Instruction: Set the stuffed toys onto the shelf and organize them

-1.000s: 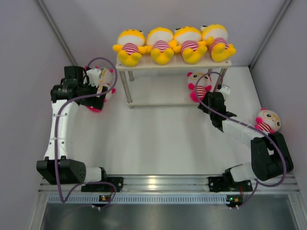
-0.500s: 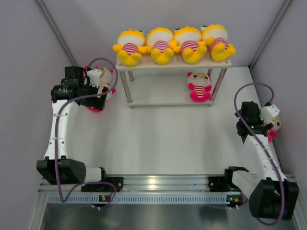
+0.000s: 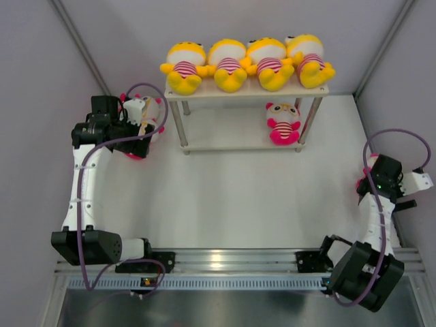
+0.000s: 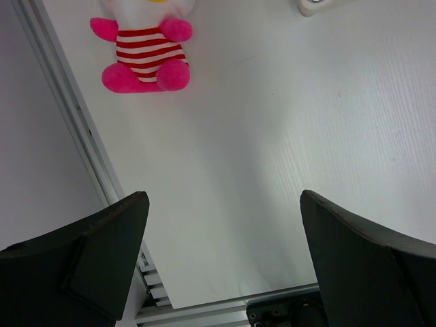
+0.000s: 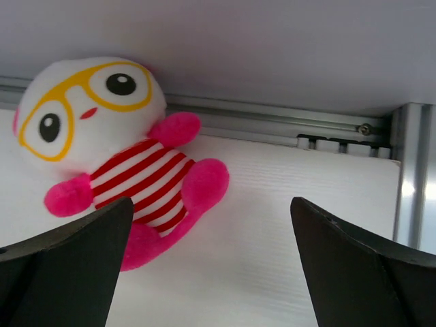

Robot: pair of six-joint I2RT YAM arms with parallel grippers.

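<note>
My right gripper point(image 5: 211, 225) is spread wide, and just ahead to its left I see a doll point(image 5: 136, 178): white face, yellow glasses, pink limbs, red-striped shirt.

No text, label, brand name, number or sign can be read in any of the three views.
</note>
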